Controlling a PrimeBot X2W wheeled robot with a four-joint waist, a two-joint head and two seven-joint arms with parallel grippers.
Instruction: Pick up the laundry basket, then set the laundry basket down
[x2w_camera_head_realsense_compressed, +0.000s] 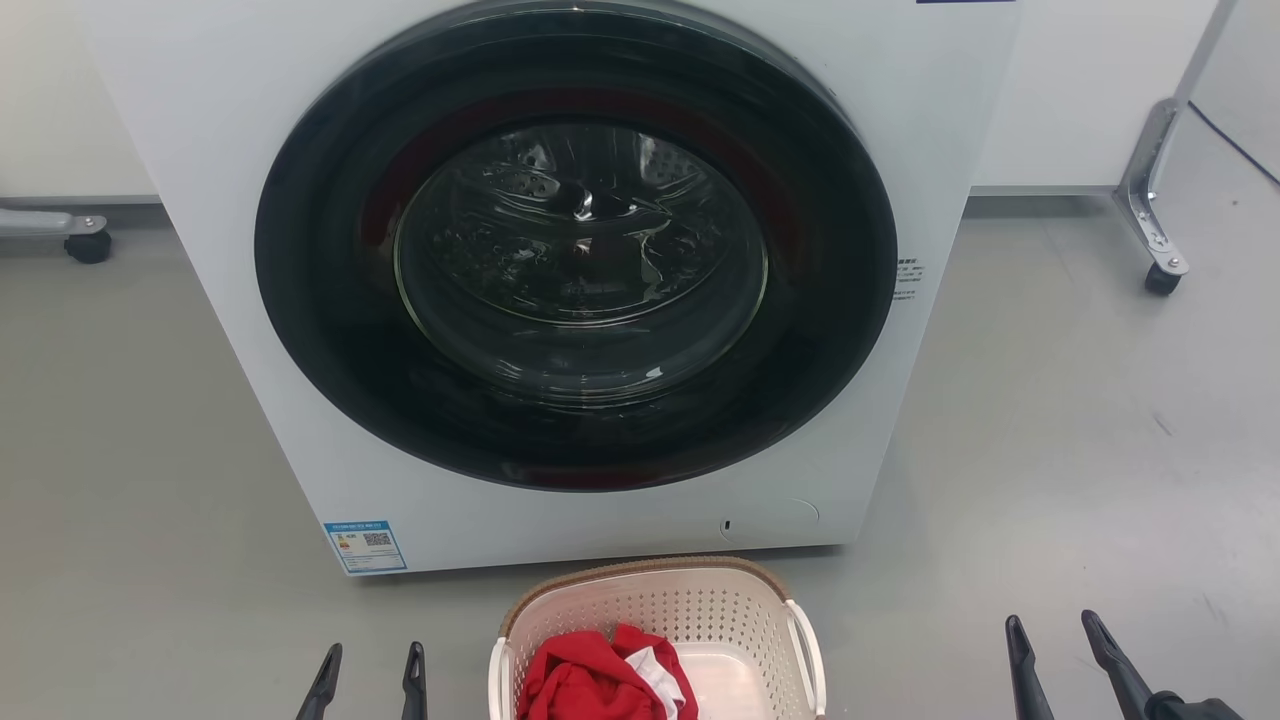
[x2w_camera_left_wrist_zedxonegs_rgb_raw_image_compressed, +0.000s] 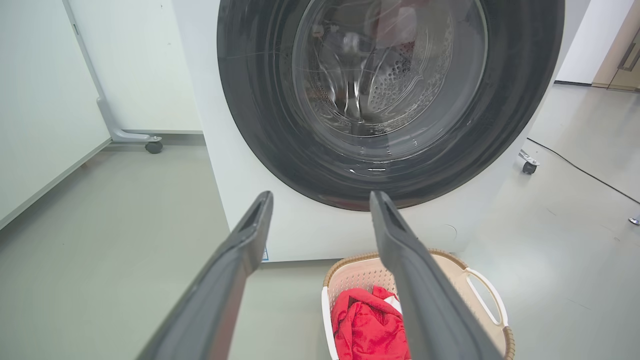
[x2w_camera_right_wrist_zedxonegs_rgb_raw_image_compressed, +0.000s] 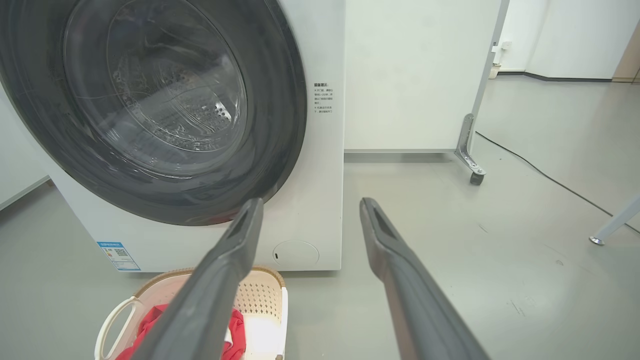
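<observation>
The laundry basket (x2w_camera_head_realsense_compressed: 700, 610) is cream plastic with perforated walls, a brown woven-look rim and white side handles. It stands on the floor just in front of the washing machine, at the bottom centre of the head view, and holds red clothes (x2w_camera_head_realsense_compressed: 590, 680). My left gripper (x2w_camera_head_realsense_compressed: 372, 662) is open to the basket's left, apart from it. My right gripper (x2w_camera_head_realsense_compressed: 1055, 632) is open further off to the right. The basket (x2w_camera_left_wrist_zedxonegs_rgb_raw_image_compressed: 475, 280) sits lower right in the left wrist view and the basket (x2w_camera_right_wrist_zedxonegs_rgb_raw_image_compressed: 260, 300) lower left in the right wrist view. Both grippers (x2w_camera_left_wrist_zedxonegs_rgb_raw_image_compressed: 321, 200) (x2w_camera_right_wrist_zedxonegs_rgb_raw_image_compressed: 311, 206) hold nothing.
A white front-loading washing machine (x2w_camera_head_realsense_compressed: 900, 130) with a shut dark round door (x2w_camera_head_realsense_compressed: 575, 250) stands directly behind the basket. Wheeled partition feet (x2w_camera_head_realsense_compressed: 1160, 270) (x2w_camera_head_realsense_compressed: 85, 240) stand at both sides near the back wall. A black cable (x2w_camera_right_wrist_zedxonegs_rgb_raw_image_compressed: 540, 172) runs over the grey floor at the right.
</observation>
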